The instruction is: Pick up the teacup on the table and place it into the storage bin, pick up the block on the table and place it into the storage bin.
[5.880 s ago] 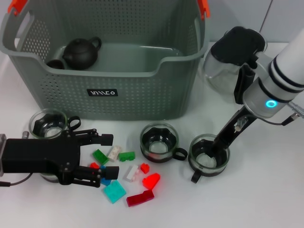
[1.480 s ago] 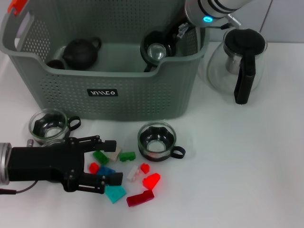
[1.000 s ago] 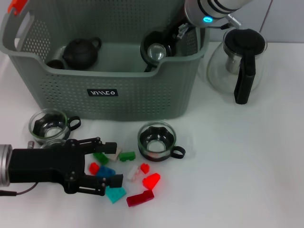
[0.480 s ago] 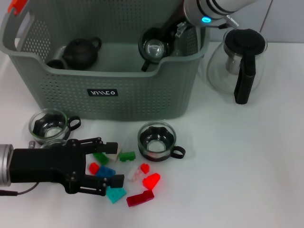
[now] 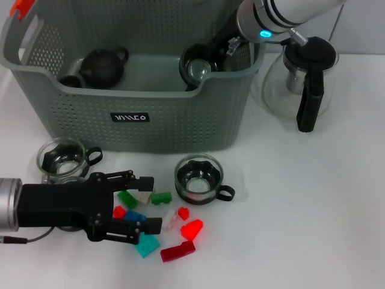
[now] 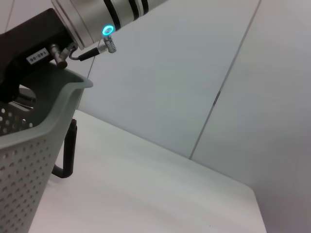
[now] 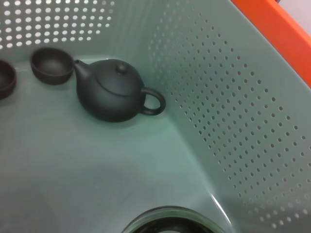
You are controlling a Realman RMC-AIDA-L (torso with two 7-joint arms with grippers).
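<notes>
1. Teacup [image 5: 197,66], glass with a dark base, is held tilted inside the storage bin [image 5: 132,117], close to the bin's front wall at its right end and just below the rim line; the right wrist view shows its rim [image 7: 170,224] above the bin floor.
2. Right gripper [image 5: 224,49] reaches down over the bin's right rim, its jaws closed on the teacup. The bin's right wall is just beside it.
3. Inside the bin, a dark clay teapot [image 5: 103,66] and small dark cups [image 7: 49,65] sit at the left end, well apart from the held teacup, with bare floor between them.
4. Blocks lie loose on the worktop [image 5: 301,229] in front of the bin: a green block [image 5: 127,198], a second green one [image 5: 160,197], a small red block [image 5: 119,212], a teal block [image 5: 146,245], a bright red block [image 5: 191,229] and a dark red one [image 5: 177,251].
5. Left gripper [image 5: 147,203] hangs well above the worktop, jaws wide, over the green, red and blue blocks without closing on any.
6. Three more glass cups stand on the worktop: one [image 5: 199,179] just right of the blocks, one [image 5: 62,159] near the left arm, one partly hidden under it.
7. Glass teapot [image 5: 301,75] with a black handle stands just right of the bin; the worktop to the right and front of it is open.
</notes>
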